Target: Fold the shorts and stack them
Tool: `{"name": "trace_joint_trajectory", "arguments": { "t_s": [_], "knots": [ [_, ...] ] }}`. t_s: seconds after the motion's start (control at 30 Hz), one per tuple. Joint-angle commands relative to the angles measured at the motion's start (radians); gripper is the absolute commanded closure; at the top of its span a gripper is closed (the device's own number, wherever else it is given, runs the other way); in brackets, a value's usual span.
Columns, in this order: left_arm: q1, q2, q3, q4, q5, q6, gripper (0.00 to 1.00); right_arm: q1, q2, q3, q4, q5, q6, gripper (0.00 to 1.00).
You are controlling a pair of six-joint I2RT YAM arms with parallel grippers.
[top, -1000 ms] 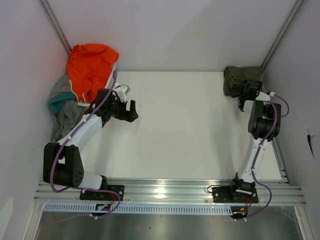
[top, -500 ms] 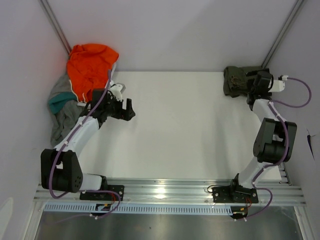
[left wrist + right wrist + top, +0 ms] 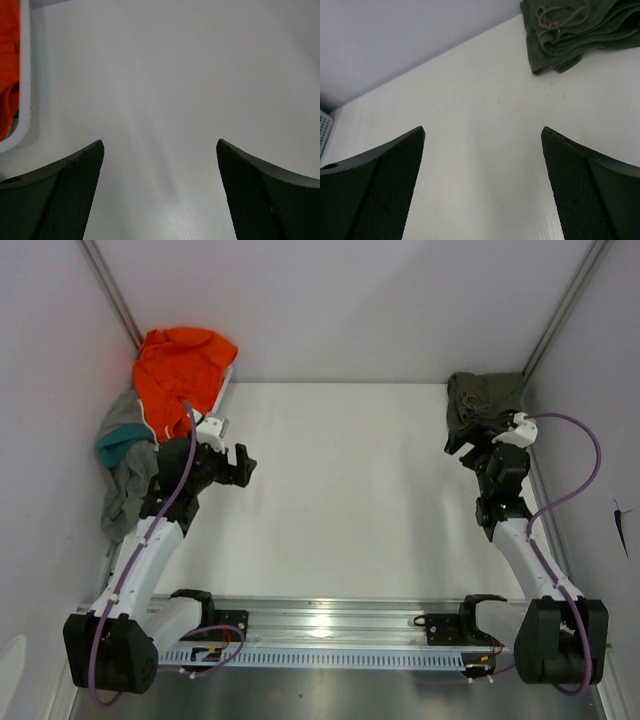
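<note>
Olive shorts folded in far-right table corner

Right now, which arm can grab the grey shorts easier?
Probably left: the left gripper, open, is near the grey shorts; the right gripper is far across the table, by the green shorts.

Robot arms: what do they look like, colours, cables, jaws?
The left arm and right arm have white links with black joint housings. A purple cable loops loosely along each. The left gripper and right gripper are black, each with a small white block behind it; their jaws are dark with fine mesh-textured inner faces.
</note>
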Motion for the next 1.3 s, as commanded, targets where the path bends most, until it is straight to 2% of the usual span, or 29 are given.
{"name": "trace_joint_trajectory", "arguments": {
  "t_s": [0.0,0.07,0.2,0.33,0.43,0.53,0.6,0.67,0.9,1.2,1.27],
  "knots": [
    [0.042,-0.023,0.009,0.048,-0.045,0.011,0.05,0.045,-0.091,-0.089,-0.006,0.033,-0.085,0.01],
    [0.071,-0.02,0.026,0.03,-0.061,0.031,0.05,0.061,-0.119,-0.123,0.001,0.025,-0.084,0.01],
    [0.308,0.002,0.08,-0.07,-0.04,0.046,0.05,0.096,-0.168,-0.163,-0.021,0.053,-0.09,0.0],
    [0.387,-0.007,0.072,-0.119,-0.153,0.207,0.05,0.101,-0.186,-0.17,-0.032,0.073,-0.079,0.0],
    [0.467,-0.021,0.063,-0.162,-0.129,0.412,0.02,0.101,-0.191,-0.168,-0.03,0.073,-0.075,0.0],
    [0.524,0.015,0.072,-0.202,-0.196,0.585,0.02,0.099,-0.185,-0.17,-0.029,0.073,-0.067,0.01],
    [0.556,0.049,0.051,-0.186,-0.233,0.653,0.02,0.098,-0.179,-0.171,-0.024,0.07,-0.055,0.01],
    [0.597,0.083,0.064,-0.241,-0.21,0.712,0.02,0.096,-0.171,-0.171,-0.018,0.065,-0.046,0.01],
    [0.613,0.227,0.001,-0.182,-0.265,0.862,0.01,0.096,-0.159,-0.173,-0.007,0.051,-0.033,0.0],
    [0.628,0.563,0.159,-0.141,-0.314,0.902,0.01,0.096,-0.16,-0.174,-0.015,0.053,-0.035,0.0],
    [0.639,0.612,0.211,-0.102,-0.37,0.898,0.01,0.096,-0.165,-0.171,-0.018,0.056,-0.038,0.0]
  ]
}}
